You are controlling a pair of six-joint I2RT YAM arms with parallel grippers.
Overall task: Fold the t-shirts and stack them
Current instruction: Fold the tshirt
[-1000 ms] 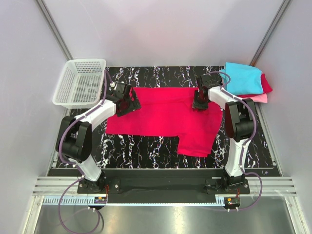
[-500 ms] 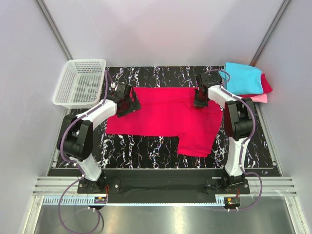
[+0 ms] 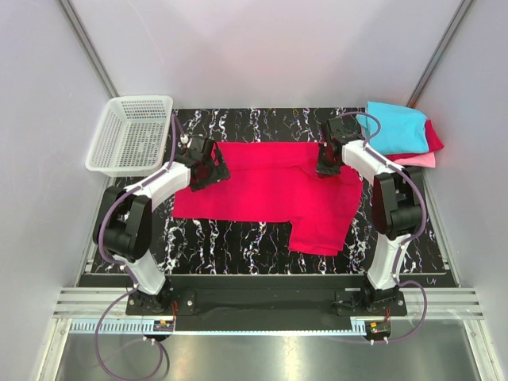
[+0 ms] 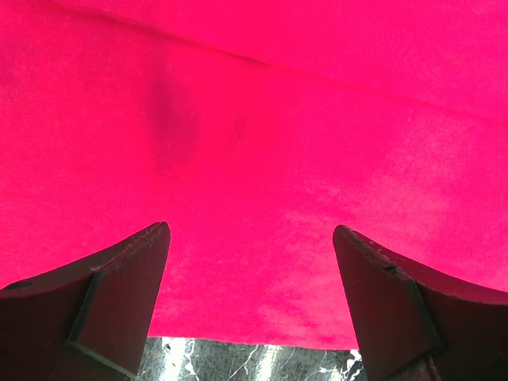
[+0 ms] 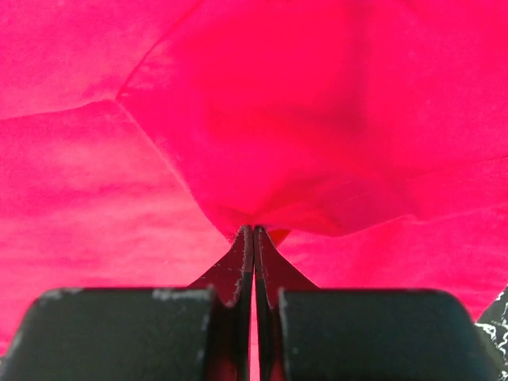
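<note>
shirt (image 3: 270, 190): red, spread flat at centre.
right gripper (image 5: 253, 230): pinched tight on a shirt fold, at the shirt's 1 o'clock corner.
left gripper (image 4: 250, 234): jaws wide, nothing held, low over the shirt's 10 o'clock edge.

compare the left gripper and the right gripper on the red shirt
The left gripper stands wide open; the right gripper is shut. The left gripper holds nothing over flat cloth; the right gripper pinches a bunched fold of the red t-shirt. Both are over the same shirt.
</note>
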